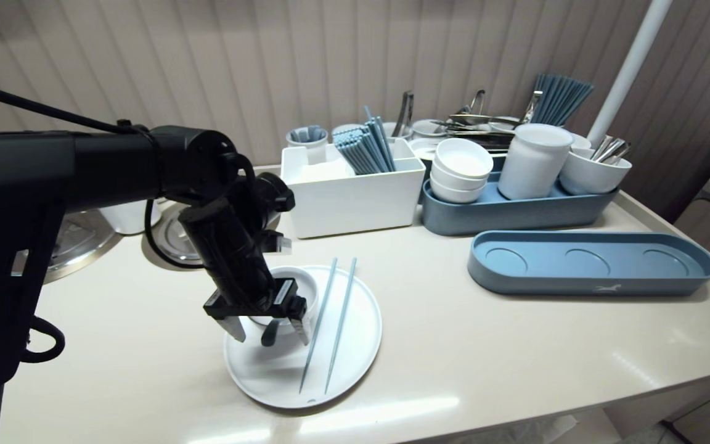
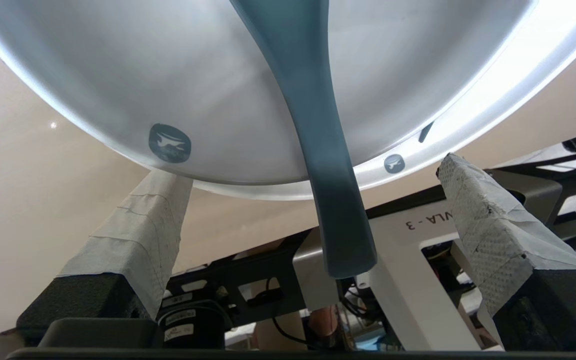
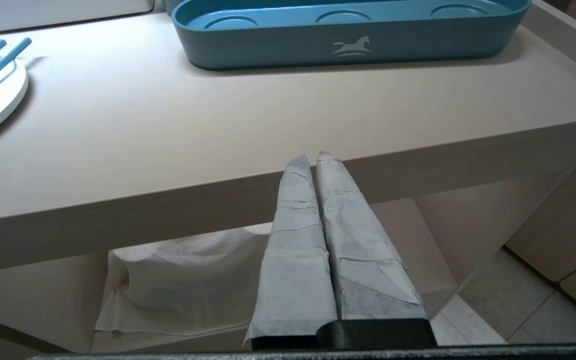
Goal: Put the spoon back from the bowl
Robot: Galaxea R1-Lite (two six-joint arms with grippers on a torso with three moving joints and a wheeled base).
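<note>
Fingers of the left end effector (image 1: 269, 332) stand wide apart and hold nothing, one on each side of the dark spoon (image 2: 313, 125) handle. The spoon leans out of the small white bowl (image 1: 298, 285), its handle jutting toward six o'clock over the white plate (image 1: 364, 320). Closing here looks risky. The handle is narrow, smooth and tilted, so pads meeting it off-centre could squirt it sideways, or lever the spoon up and tip the light bowl. The finger on the three o'clock side hangs just beside the pair of blue chopsticks (image 1: 318, 325), which lie on the plate at three o'clock of the bowl. A nudge there could roll them over the rim onto the table (image 1: 484, 351). Pressing down too far could strike the plate and skid it. The right end effector (image 3: 315, 161), pressed shut and empty, sits parked below the table's front edge, well apart.
</note>
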